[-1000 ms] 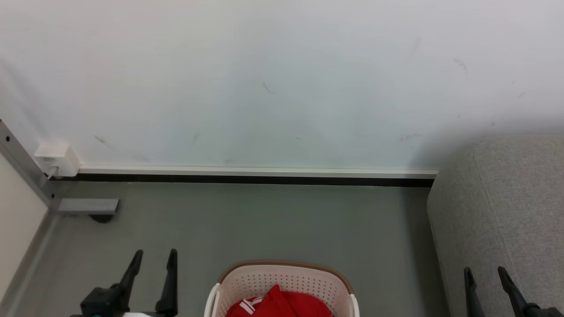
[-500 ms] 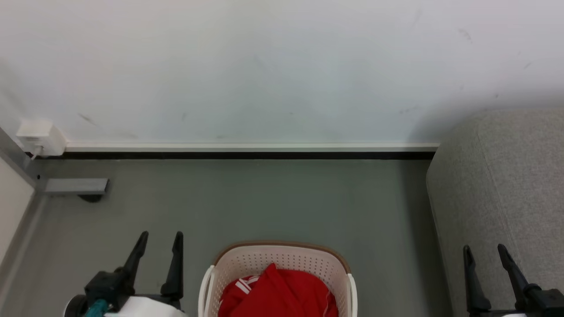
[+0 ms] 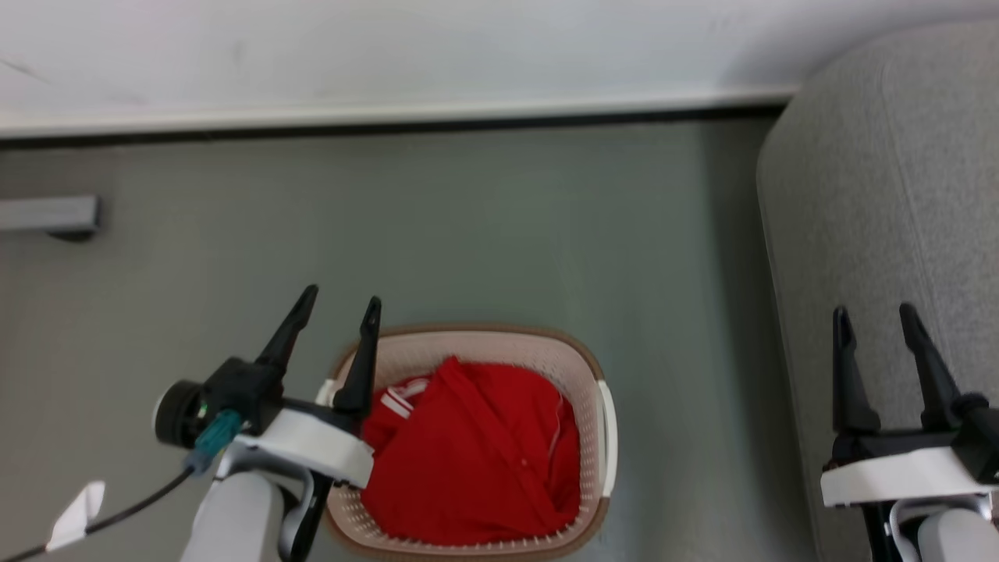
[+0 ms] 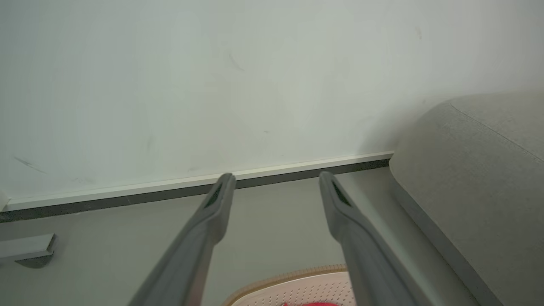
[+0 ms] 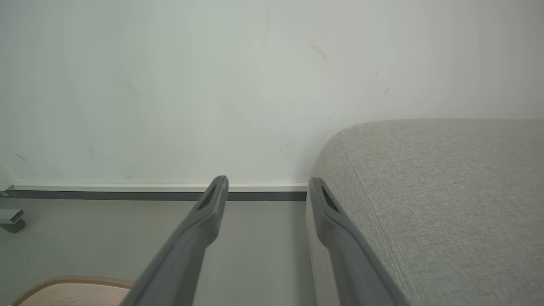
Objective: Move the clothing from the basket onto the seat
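Observation:
The cream basket [image 3: 605, 414] with a brown rim stands on the grey floor, low in the head view. Red clothing [image 3: 476, 453] with white stripes fills it. My left gripper [image 3: 340, 298] hovers open over the basket's left rim, holding nothing. The grey seat [image 3: 890, 195] rises along the right side. My right gripper [image 3: 872, 314] is open over the seat's near edge, also holding nothing. In the left wrist view the basket's rim [image 4: 293, 274] shows between my fingers [image 4: 212, 216]. The right wrist view shows the seat [image 5: 446, 191] and the basket's rim [image 5: 72, 280].
A white wall with a dark skirting strip [image 3: 375, 129] runs across the back. A grey metal foot [image 3: 48, 215] sits on the floor at far left. A black cable [image 3: 125, 511] trails from my left arm. Bare floor [image 3: 468, 226] lies between basket and wall.
The head camera has tilted down, so the basket and both grippers now sit higher in view. My left gripper has come in over the basket's left rim. Both stay open.

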